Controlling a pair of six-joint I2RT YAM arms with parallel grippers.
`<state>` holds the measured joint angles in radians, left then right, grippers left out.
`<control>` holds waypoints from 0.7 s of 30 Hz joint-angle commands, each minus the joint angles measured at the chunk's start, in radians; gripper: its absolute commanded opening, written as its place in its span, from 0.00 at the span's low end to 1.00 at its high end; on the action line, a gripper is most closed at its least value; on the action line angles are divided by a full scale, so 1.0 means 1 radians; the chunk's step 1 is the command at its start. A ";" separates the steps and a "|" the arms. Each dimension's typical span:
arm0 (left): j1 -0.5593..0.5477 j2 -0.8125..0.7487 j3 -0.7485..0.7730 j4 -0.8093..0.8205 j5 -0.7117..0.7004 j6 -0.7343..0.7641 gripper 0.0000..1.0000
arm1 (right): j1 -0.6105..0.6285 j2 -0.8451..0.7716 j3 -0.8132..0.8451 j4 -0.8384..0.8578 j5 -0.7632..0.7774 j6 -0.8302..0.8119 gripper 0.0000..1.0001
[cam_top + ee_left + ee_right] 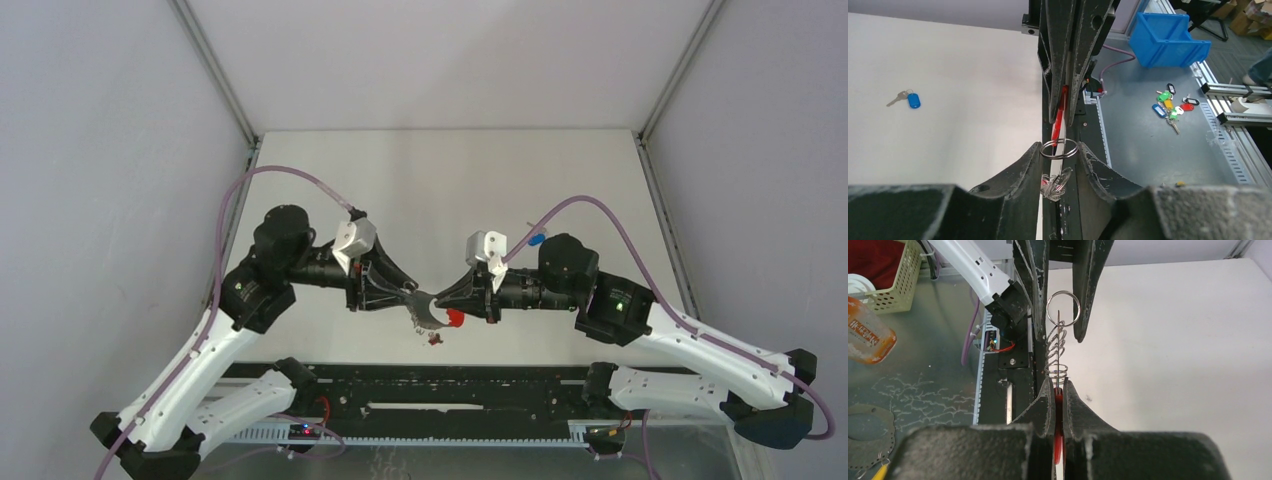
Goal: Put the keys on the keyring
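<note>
My left gripper [418, 299] [1059, 150] is part open, a silver ring [1059, 149] of the keyring held across its fingertips. The other rings [1055, 185] hang below in a cluster with a bit of red band [435, 340]. My right gripper [441, 300] [1058, 386] faces it, shut on the red tag [1058, 407] [455, 318] of one key. That key's thin blade [1058, 332] points up at the held ring [1063, 307], edge-on; I cannot tell if it is threaded. The blue-tagged key [909, 99] [537, 240] lies on the table, apart from both grippers.
A black rail [450, 385] runs along the table's near edge below the grippers. Off the table are a blue bin [1170, 37], a bunch of coloured key tags [1173, 107], a green basket [890, 285] and an orange bottle [868, 335].
</note>
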<state>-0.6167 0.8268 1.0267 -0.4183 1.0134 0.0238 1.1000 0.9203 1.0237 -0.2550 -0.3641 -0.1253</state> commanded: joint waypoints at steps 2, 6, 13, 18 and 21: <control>0.004 -0.025 0.020 0.036 0.044 -0.016 0.35 | 0.004 -0.008 0.032 0.019 -0.005 0.002 0.00; 0.006 -0.031 0.022 -0.022 0.069 0.030 0.24 | 0.004 -0.009 0.031 0.017 0.002 0.004 0.00; 0.009 -0.034 0.027 -0.045 0.082 0.051 0.20 | 0.003 -0.005 0.032 0.016 -0.001 0.005 0.00; 0.009 -0.027 0.012 0.026 0.098 0.001 0.18 | 0.003 0.003 0.032 0.022 -0.011 0.013 0.00; 0.009 -0.022 0.022 0.042 0.101 0.002 0.14 | 0.003 0.008 0.031 0.018 -0.024 0.015 0.00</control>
<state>-0.6121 0.8051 1.0267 -0.4309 1.0630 0.0486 1.1004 0.9230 1.0237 -0.2699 -0.3813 -0.1234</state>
